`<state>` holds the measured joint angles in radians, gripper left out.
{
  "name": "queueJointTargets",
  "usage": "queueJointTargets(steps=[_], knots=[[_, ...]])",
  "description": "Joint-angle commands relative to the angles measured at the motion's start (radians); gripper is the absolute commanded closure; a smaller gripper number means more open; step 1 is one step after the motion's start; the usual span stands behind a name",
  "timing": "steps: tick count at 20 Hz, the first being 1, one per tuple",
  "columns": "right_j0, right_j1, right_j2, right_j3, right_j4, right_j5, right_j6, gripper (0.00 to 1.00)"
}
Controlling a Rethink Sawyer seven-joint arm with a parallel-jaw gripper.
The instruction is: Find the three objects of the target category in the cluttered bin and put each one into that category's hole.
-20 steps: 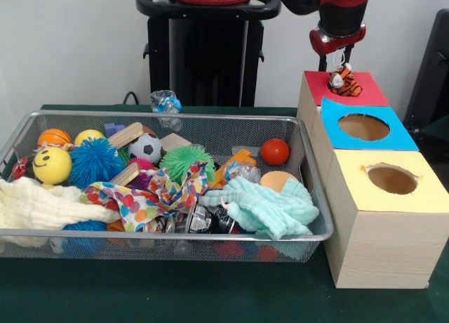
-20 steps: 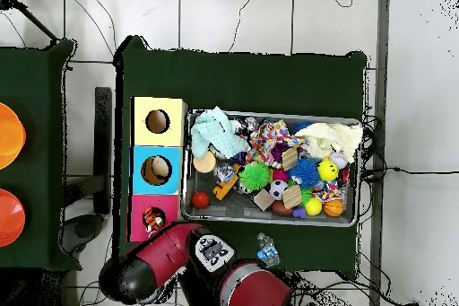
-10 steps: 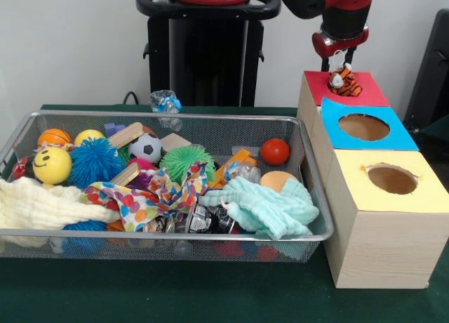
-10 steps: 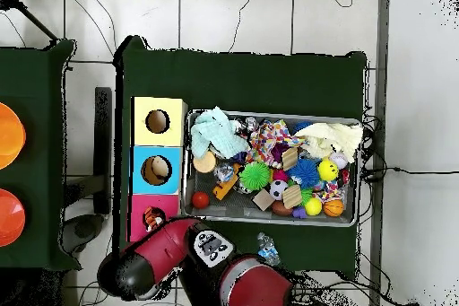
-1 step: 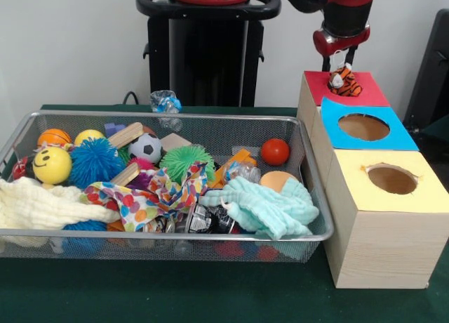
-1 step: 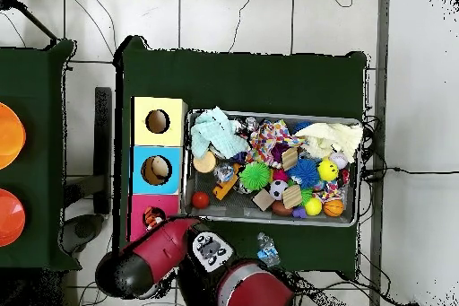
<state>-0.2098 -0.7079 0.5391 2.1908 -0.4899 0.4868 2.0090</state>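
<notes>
Tiger toy [image 5: 344,81], orange-striped, small, on red box [image 5: 365,93]

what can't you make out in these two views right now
- Tool: open in the front view; the arm covers it in the overhead view.
- Red box's hole: the tiger toy sits over it in the front view.
- Items under the teal cloth and cream cloth: buried.

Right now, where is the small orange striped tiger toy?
In the front view, the small orange striped tiger toy sits on the red-topped box, the farthest of the three boxes right of the wire mesh bin, directly beneath the gripper.
</notes>
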Motion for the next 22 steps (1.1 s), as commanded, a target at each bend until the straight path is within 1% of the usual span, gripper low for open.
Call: queueJointTargets(steps=[1,3,6,8,9,11,14,15,22], knots=[[0.049,-0.186,0.025,-0.069,-0.025,0.103,-0.036,0.00],[0.068,-0.233,0.023,-0.063,-0.002,0.131,-0.028,0.00],[0.072,-0.275,0.032,-0.042,0.028,0.122,-0.015,0.00],[0.044,-0.318,0.063,-0.005,0.085,0.131,-0.026,0.00],[0.024,-0.349,0.089,0.007,0.120,0.155,-0.054,0.00],[-0.003,-0.409,0.118,0.022,0.187,0.215,-0.094,0.00],[-0.028,-0.461,0.137,0.033,0.238,0.254,-0.130,0.00],[-0.032,-0.469,0.141,0.034,0.244,0.260,-0.135,0.00],[-0.055,-0.447,0.154,0.035,0.238,0.243,-0.130,0.00]])
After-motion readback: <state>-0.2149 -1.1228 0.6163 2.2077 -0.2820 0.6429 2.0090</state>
